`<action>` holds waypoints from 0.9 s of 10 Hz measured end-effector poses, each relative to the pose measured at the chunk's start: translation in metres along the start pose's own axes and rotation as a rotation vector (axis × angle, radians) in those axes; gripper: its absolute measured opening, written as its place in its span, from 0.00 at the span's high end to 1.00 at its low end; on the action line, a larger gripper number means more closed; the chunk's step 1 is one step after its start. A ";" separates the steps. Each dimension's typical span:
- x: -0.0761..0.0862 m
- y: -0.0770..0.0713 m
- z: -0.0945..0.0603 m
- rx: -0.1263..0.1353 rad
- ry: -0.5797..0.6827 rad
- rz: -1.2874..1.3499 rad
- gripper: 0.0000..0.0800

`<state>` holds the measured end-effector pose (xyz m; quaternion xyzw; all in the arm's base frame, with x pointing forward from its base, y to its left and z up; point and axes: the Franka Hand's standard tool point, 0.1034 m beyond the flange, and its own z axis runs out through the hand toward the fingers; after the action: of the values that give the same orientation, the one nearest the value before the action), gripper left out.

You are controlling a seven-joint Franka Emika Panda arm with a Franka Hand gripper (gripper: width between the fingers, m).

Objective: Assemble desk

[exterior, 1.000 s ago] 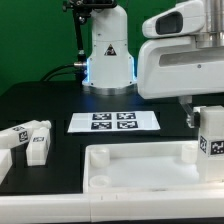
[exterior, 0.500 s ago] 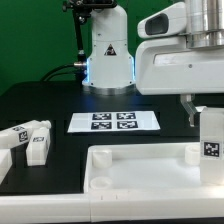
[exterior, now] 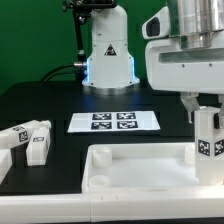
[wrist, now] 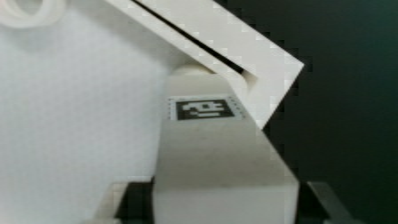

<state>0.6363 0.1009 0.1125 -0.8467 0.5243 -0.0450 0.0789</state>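
Desk top (exterior: 120, 175): rimmed, at the near edge of the table (exterior: 55, 105); one leg (exterior: 207, 142) upright in its corner at the exterior view's right. Gripper (exterior: 204, 108): jaws clamped on that leg. Loose legs (exterior: 30, 140): exterior view's left, well apart. Marker board (exterior: 113, 121): behind.

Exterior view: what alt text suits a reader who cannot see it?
The robot's fingers clasp a desk leg upright at a near corner of the desk top. Spare legs lie at the exterior view's left; the marker board lies behind.

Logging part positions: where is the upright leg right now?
The leg stands at the exterior view's right, at the right end of the desk top, between the fingers of the gripper.
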 end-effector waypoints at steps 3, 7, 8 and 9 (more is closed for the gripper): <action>-0.004 -0.002 0.002 -0.006 -0.009 0.324 0.64; -0.008 -0.004 0.003 0.015 -0.034 0.587 0.63; -0.008 -0.005 0.003 0.013 -0.030 0.524 0.51; -0.009 -0.006 0.002 0.016 -0.023 0.313 0.33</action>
<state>0.6378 0.1113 0.1114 -0.7544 0.6486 -0.0266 0.0977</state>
